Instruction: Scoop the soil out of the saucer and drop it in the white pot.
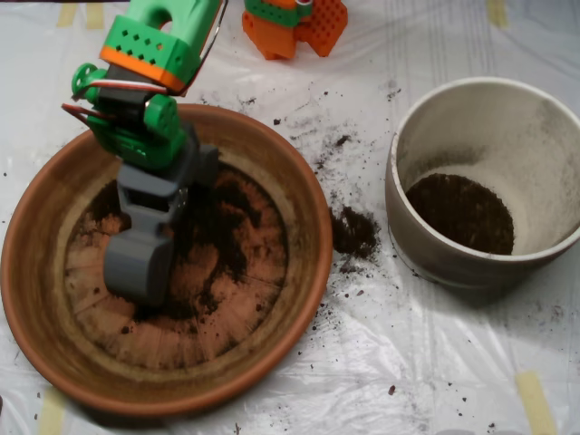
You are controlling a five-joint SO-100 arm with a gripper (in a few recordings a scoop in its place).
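my scoop [138, 267] sits down in the saucer [36, 272], wide open on the soil [222, 231]. the white pot [435, 258], right of the saucer, holds some soil too.

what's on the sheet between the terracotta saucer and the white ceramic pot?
Overhead view: a small clump of spilled dark soil lies on the plastic sheet between the terracotta saucer and the white ceramic pot, with scattered crumbs around it.
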